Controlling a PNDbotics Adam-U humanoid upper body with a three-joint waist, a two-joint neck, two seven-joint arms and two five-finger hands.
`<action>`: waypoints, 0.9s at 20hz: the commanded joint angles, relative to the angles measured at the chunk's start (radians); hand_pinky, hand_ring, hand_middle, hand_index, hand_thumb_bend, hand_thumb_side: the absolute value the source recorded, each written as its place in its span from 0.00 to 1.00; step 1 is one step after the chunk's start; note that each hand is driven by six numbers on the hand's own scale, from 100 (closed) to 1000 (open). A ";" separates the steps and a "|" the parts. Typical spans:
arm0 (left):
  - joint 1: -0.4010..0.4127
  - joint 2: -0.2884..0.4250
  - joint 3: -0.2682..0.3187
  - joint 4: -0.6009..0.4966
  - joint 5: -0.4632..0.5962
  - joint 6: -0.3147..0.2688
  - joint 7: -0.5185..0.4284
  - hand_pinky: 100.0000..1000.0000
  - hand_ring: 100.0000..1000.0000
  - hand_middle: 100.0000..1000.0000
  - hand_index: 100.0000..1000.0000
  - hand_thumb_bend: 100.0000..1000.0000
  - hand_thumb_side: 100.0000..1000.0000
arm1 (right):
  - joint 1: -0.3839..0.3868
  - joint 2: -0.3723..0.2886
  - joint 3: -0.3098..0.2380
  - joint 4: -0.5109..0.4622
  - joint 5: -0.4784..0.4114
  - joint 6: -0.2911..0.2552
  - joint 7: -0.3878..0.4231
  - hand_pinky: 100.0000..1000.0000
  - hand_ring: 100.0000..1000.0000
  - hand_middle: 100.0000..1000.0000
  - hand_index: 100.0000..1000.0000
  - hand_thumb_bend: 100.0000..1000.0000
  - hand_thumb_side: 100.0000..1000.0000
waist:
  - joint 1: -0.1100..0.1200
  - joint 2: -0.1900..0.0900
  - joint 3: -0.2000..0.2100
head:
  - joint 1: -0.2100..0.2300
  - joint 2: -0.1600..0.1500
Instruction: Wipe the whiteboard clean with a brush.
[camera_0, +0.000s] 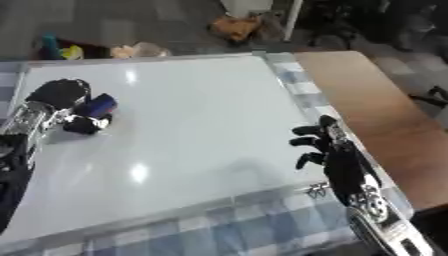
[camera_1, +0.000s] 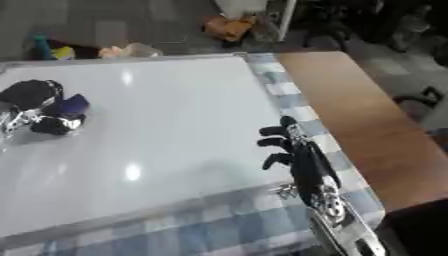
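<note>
One hand matters: my left hand (camera_0: 59, 102) is curled around the blue brush (camera_0: 100, 103) at the whiteboard's (camera_0: 201, 110) left edge; bare board stretches rightward toward my idle, loosely open right hand (camera_0: 337, 155).

Black hands (camera_0: 337, 155) (silver-jointed wrists)

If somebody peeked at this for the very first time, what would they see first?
Probably the big shiny whiteboard filling the middle of the checked tablecloth. At its left edge, the robot's left hand curls around a blue brush. At the board's right edge, the right hand stands on its side, holding nothing.
</note>
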 joint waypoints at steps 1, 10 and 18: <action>0.016 -0.013 -0.013 0.022 0.005 -0.024 -0.017 0.62 0.65 0.57 0.17 1.00 0.60 | -0.009 -0.006 -0.004 -0.015 0.005 0.001 0.002 0.31 0.65 0.67 0.62 0.00 1.00 | -0.002 -0.006 -0.001 | 0.000 0.001; 0.055 -0.063 -0.061 -0.033 0.114 -0.076 -0.078 0.58 0.59 0.52 0.19 0.96 0.60 | -0.011 -0.004 -0.005 -0.015 0.004 0.001 0.003 0.31 0.65 0.67 0.62 0.00 1.00 | -0.003 -0.006 -0.001 | 0.000 0.001; 0.079 -0.089 -0.128 -0.111 0.151 -0.101 -0.114 0.58 0.59 0.52 0.19 0.95 0.60 | -0.010 -0.004 -0.006 -0.015 0.005 0.002 0.003 0.31 0.65 0.67 0.62 0.00 1.00 | -0.003 -0.007 -0.001 | 0.001 0.000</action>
